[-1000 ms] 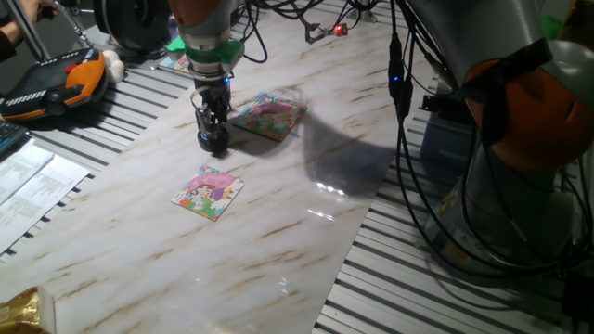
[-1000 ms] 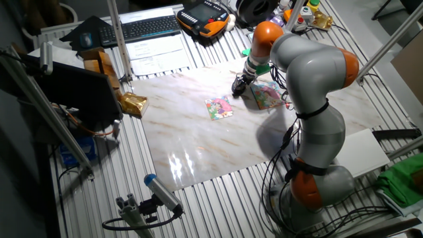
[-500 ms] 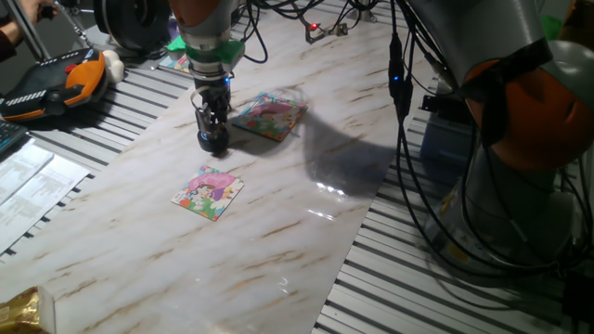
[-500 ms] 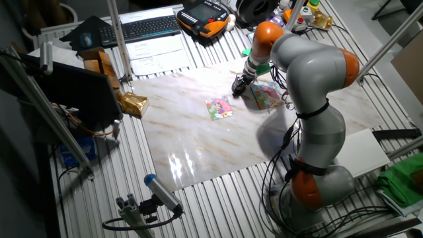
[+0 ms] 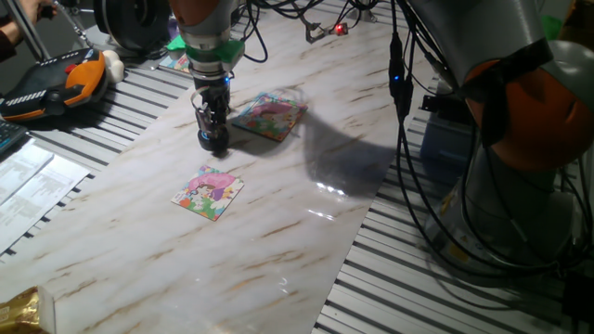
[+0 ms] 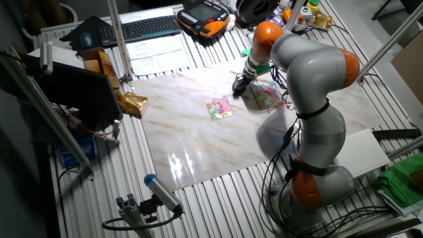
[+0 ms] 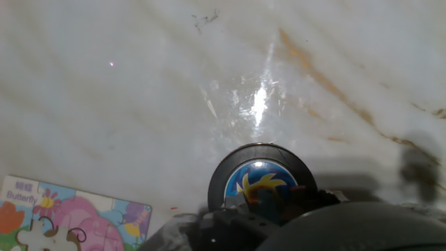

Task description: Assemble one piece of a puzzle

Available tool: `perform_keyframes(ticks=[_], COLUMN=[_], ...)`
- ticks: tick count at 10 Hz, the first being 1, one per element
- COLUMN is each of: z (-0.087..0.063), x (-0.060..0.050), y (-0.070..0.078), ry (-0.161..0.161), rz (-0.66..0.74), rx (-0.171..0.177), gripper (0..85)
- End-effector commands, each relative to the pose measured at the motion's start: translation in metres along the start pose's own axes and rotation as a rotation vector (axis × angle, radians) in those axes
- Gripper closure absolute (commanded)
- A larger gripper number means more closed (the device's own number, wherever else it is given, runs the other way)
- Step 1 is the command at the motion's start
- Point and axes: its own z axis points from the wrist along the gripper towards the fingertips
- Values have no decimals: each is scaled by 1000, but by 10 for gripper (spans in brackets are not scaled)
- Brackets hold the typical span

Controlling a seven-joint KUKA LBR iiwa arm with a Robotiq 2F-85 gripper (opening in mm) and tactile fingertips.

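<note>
The claw (image 5: 213,139) is seen lowered to the marbled worktop (image 5: 278,213), its tip at or just above the surface, between two colourful puzzle boards. One puzzle board (image 5: 209,192), pink and green, lies flat nearer the front edge in one fixed view; a second puzzle board (image 5: 269,114) lies just beyond the claw, toward the arm's base. In the other fixed view the claw (image 6: 239,85) is seen between the same two boards, the first (image 6: 219,107) to its lower left and the second (image 6: 268,94) partly covered by the grey and orange arm (image 6: 310,73).

In the hand view a round black disc (image 7: 262,183) with a blue face and a yellow figure is seen directly before the camera, against the dark body of the claw at the bottom edge. Whether the fingers are spread or pressed together cannot be told from any view. A corner of a puzzle board (image 7: 70,223) is seen at the lower left of the hand view, bearing the word "Butterfly" and a white piece-shaped gap.

The loose piece cannot be made out in any of the views.

An orange and black pendant (image 5: 56,83) lies on the slatted surface beside the worktop.
</note>
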Motion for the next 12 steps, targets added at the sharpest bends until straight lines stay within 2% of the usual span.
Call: perform_keyframes(ticks=[1,4,6,10,12], z=[-1,-8,-18,-43,-48], x=[0,-1,-2,-6,-3], y=[0,1,5,29,48], ry=[1,2,10,28,26], rz=[0,2,7,38,63], rx=[5,23,37,69,83], gripper=[350,350,350,357,363])
